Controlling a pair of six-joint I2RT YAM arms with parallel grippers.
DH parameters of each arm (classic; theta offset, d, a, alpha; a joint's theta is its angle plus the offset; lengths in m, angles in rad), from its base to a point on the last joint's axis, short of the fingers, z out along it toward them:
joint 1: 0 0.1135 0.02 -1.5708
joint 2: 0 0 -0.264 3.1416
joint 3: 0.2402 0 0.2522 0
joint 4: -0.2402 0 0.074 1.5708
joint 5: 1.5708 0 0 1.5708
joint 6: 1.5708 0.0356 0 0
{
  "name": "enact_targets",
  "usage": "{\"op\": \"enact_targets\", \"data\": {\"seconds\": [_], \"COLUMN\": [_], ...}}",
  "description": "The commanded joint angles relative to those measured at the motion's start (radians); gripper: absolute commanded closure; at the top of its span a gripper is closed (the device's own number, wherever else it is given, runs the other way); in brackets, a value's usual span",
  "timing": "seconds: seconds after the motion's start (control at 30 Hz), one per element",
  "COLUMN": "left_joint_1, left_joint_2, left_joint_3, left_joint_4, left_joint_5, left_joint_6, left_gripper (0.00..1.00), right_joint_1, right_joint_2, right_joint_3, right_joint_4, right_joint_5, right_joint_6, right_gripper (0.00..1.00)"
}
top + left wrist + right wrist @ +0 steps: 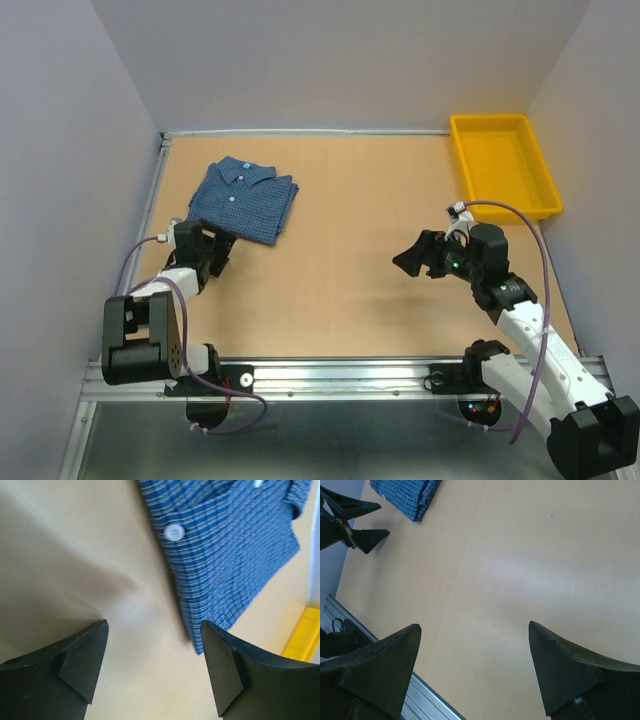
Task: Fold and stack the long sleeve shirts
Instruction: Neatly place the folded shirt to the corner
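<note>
Tabletop (pixel 350 230) bears a folded blue check shirt (pixel 243 200).

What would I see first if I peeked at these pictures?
First the blue checked shirt, folded neatly with its collar showing, at the far left of the wooden table. Then the bright yellow bin, empty, in the far right corner. Last come the black arms, both open and holding nothing: the left pincer just in front of the shirt, the right pincer over bare wood.
</note>
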Motion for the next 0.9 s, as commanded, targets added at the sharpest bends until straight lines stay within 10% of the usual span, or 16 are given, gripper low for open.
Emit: {"op": "enact_targets", "data": {"seconds": [0.0, 0.2, 0.63, 0.87], "left_joint_1": [-0.027, -0.03, -0.025, 0.047], "left_joint_2": [0.052, 0.149, 0.391, 0.448], "left_joint_3": [0.009, -0.004, 0.15, 0.2], "left_joint_4": [0.235, 0.364, 0.527, 0.629], "left_joint_5": [0.002, -0.042, -0.086, -0.169], "left_joint_6": [-0.065, -0.14, -0.267, -0.367], "left_gripper": [0.14, 0.23, 0.94, 1.0], "right_joint_1": [0.015, 0.019, 0.025, 0.025], "right_joint_2": [-0.013, 0.014, 0.105, 0.169], "right_joint_3": [0.054, 0.067, 0.15, 0.209], "right_joint_4": [0.016, 0.016, 0.001, -0.025], "right_joint_5": [-0.009, -0.015, -0.023, -0.02], "right_joint_6": [-0.014, -0.02, -0.045, -0.066], "right_gripper": [0.07, 0.07, 0.07, 0.07]}}
